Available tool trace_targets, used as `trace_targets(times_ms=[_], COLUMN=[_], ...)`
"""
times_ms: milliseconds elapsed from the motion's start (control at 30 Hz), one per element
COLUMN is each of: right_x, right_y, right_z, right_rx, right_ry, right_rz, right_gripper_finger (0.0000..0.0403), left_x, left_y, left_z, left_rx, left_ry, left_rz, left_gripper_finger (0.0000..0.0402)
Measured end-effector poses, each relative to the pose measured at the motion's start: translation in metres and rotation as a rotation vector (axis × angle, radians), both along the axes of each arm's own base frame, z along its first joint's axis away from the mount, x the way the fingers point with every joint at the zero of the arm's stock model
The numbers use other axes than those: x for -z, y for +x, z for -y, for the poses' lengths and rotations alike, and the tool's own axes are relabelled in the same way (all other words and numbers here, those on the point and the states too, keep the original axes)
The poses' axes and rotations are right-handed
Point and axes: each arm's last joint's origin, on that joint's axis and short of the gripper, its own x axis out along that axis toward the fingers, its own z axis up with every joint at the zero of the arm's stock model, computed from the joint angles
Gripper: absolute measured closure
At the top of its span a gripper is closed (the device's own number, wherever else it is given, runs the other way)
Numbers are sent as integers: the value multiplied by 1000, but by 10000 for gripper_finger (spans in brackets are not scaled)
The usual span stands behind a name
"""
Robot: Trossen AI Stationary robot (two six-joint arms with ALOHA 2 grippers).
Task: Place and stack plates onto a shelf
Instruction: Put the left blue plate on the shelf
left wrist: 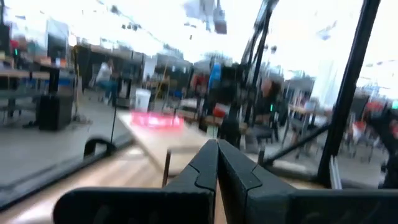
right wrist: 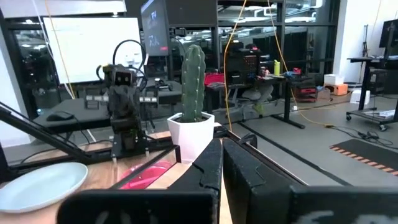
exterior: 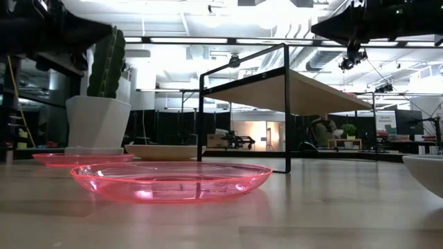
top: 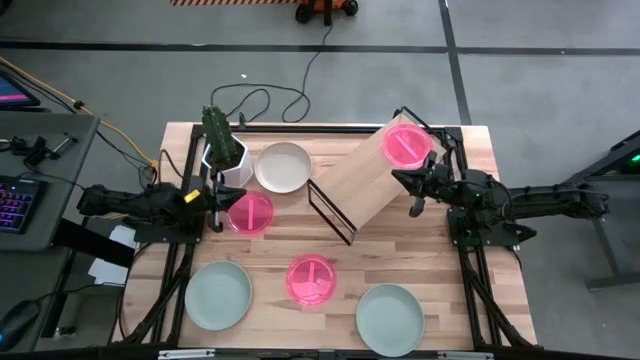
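The shelf (top: pixel 372 180) stands slantwise on its black frame at the table's middle. A pink plate (top: pixel 407 145) lies on its far right end. Flat on the table are two more pink plates (top: pixel 250 213) (top: pixel 312 279), a cream plate (top: pixel 283 166) and two grey-green plates (top: pixel 218 294) (top: pixel 390 318). My left gripper (top: pixel 216 212) is shut, with nothing in it, above the table beside the left pink plate. My right gripper (top: pixel 415 203) is shut, with nothing in it, just right of the shelf. Its shut fingers show in the right wrist view (right wrist: pixel 221 152).
A white pot with a green cactus (top: pixel 225 150) stands at the far left, next to the cream plate. The shelf's black frame (exterior: pixel 286 111) rises in the table's middle. Bare wood lies between the near plates and the shelf.
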Motion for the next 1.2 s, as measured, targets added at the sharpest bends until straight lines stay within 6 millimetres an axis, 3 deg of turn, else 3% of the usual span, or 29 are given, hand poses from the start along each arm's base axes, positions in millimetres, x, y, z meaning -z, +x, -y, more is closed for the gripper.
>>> trace_targets(times_ms=[133,267,433,600,733,967,1200], right_x=[1,1,1,3,4,9,11], right_y=[1,2,2,2,2,2,3], right_z=[0,0,0,1,1,1,1], right_rx=[1,4,4,3,1,-2,-1], right_ry=[-3,-5,-3,3,21,73,82], right_rz=[-11,-13,-13,-27,-35,-63,-84], right_gripper_finger=[403,403,403,403,403,403,403], left_x=[4,9,-13,-33,-35,-6,19], left_y=[5,15,30,45,56,69,69], left_z=[1,3,8,20,37,72,100], left_rx=[21,24,142,359,493,548,630], left_ry=[-35,-23,7,-59,-143,-41,107], left_rz=[-50,-162,-270,-619,-884,-1115,-1266], left_gripper_finger=[392,354,288,239,225,226,226])
